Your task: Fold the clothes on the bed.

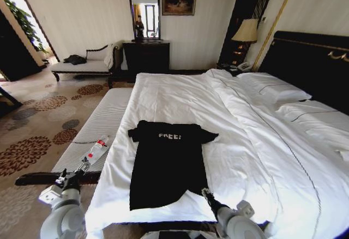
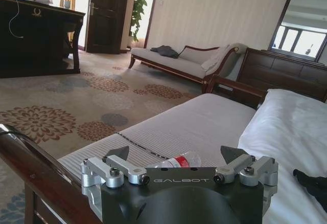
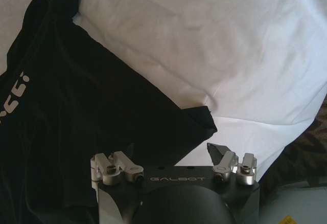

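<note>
T-shirt [image 1: 163, 162]: black, spread flat near the foot edge of the bed [image 1: 262, 157], chest lettering facing up.
Right gripper [image 3: 176, 155]: jaws spread, empty, over the shirt's lower hem corner; contact is hard to judge.
Left gripper [image 2: 176, 155]: jaws apart, empty, above the striped bench [image 1: 101, 127].
Bottle [image 1: 97, 149]: lying on the bench.

T-shirt [image 1: 163, 162] lies on bed [image 1: 245, 141]; bench [image 1: 101, 127] stands left.

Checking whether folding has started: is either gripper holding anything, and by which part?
Nothing is held. The left gripper is open above the bench; the right gripper is open at the T-shirt hem corner.
</note>
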Robot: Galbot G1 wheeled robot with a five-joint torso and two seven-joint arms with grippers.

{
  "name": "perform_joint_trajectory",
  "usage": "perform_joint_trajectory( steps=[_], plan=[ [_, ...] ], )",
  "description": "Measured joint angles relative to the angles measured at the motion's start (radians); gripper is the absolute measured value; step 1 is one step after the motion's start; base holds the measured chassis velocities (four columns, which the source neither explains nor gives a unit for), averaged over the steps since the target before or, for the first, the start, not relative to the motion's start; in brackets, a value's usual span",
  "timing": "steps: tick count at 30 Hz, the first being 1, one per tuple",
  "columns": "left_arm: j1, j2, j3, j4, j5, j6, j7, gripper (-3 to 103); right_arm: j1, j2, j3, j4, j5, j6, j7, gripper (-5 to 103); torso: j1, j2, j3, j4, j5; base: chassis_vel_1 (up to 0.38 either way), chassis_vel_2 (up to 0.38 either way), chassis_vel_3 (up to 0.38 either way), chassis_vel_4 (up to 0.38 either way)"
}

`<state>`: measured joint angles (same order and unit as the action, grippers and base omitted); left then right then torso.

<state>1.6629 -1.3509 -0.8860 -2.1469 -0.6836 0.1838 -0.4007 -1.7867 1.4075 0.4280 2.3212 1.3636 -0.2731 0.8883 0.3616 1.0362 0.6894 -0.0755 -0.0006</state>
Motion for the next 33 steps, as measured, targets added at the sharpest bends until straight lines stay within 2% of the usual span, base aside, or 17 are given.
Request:
perform_joint_trajectory(
  steps=[1, 4, 5, 8, 11, 13, 14, 15, 17, 20, 22, 23, 25, 28, 31, 32, 33],
  plan=[
    [-0.002, 0.001, 0.001, 0.000, 0.000, 0.000, 0.000, 100, 0.004, 0.003, -0.002, -0.004, -0.004, 0.003, -0.003, 81, 0.000, 0.000, 0.000, 0.0000, 0.0000, 0.000, 0.000, 0.000, 0.000],
    [-0.004, 0.002, 0.002, 0.000, 0.000, 0.001, 0.000, 100, 0.006, 0.006, -0.007, -0.009, -0.010, 0.012, -0.007, 86, 0.000, 0.000, 0.000, -0.0001, 0.0001, 0.000, 0.000, 0.000, 0.000],
    [-0.005, 0.004, 0.002, 0.002, 0.000, 0.001, 0.000, 100, 0.006, 0.010, -0.014, -0.012, -0.015, 0.020, -0.010, 96, 0.000, 0.000, 0.000, -0.0001, 0.0001, 0.000, 0.000, 0.000, 0.000],
    [-0.005, 0.005, 0.003, 0.005, 0.000, 0.001, -0.001, 100, 0.006, 0.016, -0.024, -0.019, -0.028, 0.038, -0.015, 100, 0.000, 0.000, 0.000, -0.0001, 0.0000, 0.000, 0.000, 0.000, 0.000],
    [-0.006, 0.005, 0.004, 0.006, 0.000, 0.001, -0.001, 100, 0.006, 0.022, -0.034, -0.023, -0.041, 0.054, -0.022, 86, 0.000, 0.000, 0.000, -0.0001, 0.0000, 0.000, 0.000, 0.000, 0.000],
    [-0.006, 0.005, 0.005, 0.006, 0.000, 0.001, -0.001, 100, 0.006, 0.023, -0.035, -0.023, -0.042, 0.056, -0.022, 86, 0.000, 0.000, 0.000, -0.0001, 0.0000, 0.000, 0.000, 0.000, 0.000],
    [-0.006, 0.006, 0.005, 0.006, 0.000, 0.001, -0.001, 100, 0.007, 0.024, -0.037, -0.023, -0.043, 0.057, -0.023, 80, 0.000, 0.000, 0.000, -0.0001, 0.0000, 0.000, 0.000, 0.000, 0.000],
    [-0.005, 0.006, 0.005, 0.007, 0.000, 0.001, -0.001, 100, 0.010, 0.028, -0.039, -0.025, -0.047, 0.061, -0.023, 70, 0.000, 0.000, 0.000, -0.0001, 0.0000, 0.000, 0.000, 0.000, 0.000],
    [-0.005, 0.006, 0.005, 0.008, 0.000, 0.001, -0.001, 100, 0.012, 0.030, -0.040, -0.027, -0.052, 0.065, -0.023, 70, 0.000, 0.000, 0.000, 0.0000, 0.0000, 0.000, 0.000, 0.000, 0.000],
    [-0.004, 0.005, 0.006, 0.008, 0.001, 0.001, -0.001, 100, 0.013, 0.037, -0.045, -0.034, -0.066, 0.075, -0.021, 53, 0.000, 0.000, 0.000, -0.0001, 0.0000, 0.000, 0.000, 0.000, 0.000],
    [-0.004, 0.005, 0.006, 0.008, 0.001, 0.001, -0.001, 100, 0.013, 0.037, -0.045, -0.034, -0.067, 0.076, -0.020, 53, 0.000, 0.000, 0.000, -0.0001, 0.0000, 0.000, 0.000, 0.000, 0.000],
    [-0.004, 0.005, 0.007, 0.008, 0.001, 0.001, -0.001, 100, 0.010, 0.038, -0.045, -0.033, -0.069, 0.078, -0.015, 42, 0.000, 0.000, 0.000, -0.0001, 0.0001, 0.000, 0.000, 0.000, 0.000],
    [-0.003, 0.004, 0.007, 0.008, 0.001, 0.001, -0.001, 100, 0.009, 0.037, -0.044, -0.029, -0.070, 0.079, -0.011, 42, 0.000, 0.000, 0.000, -0.0001, 0.0001, 0.000, 0.000, 0.000, 0.000],
    [-0.002, 0.003, 0.010, 0.010, 0.004, 0.000, -0.001, 100, 0.000, 0.030, -0.036, -0.003, -0.070, 0.080, 0.003, 26, 0.000, 0.000, 0.000, -0.0001, 0.0001, 0.000, 0.000, 0.000, 0.000],
    [0.000, 0.001, 0.015, 0.012, 0.009, 0.000, -0.001, 100, -0.001, 0.028, -0.032, 0.010, -0.069, 0.080, 0.012, 21, 0.000, 0.000, 0.000, -0.0001, 0.0001, 0.000, 0.000, 0.000, 0.000],
    [0.006, 0.001, 0.026, 0.015, 0.021, 0.003, 0.001, 100, 0.001, 0.025, -0.028, 0.028, -0.065, 0.079, 0.020, 10, 0.000, 0.000, 0.000, -0.0001, 0.0002, 0.000, 0.000, 0.000, 0.000],
    [0.006, 0.001, 0.026, 0.015, 0.021, 0.003, 0.001, 100, 0.001, 0.025, -0.028, 0.028, -0.065, 0.079, 0.020, 10, 0.000, 0.000, 0.000, -0.0001, 0.0002, 0.000, 0.000, 0.000, 0.000]
  ],
)
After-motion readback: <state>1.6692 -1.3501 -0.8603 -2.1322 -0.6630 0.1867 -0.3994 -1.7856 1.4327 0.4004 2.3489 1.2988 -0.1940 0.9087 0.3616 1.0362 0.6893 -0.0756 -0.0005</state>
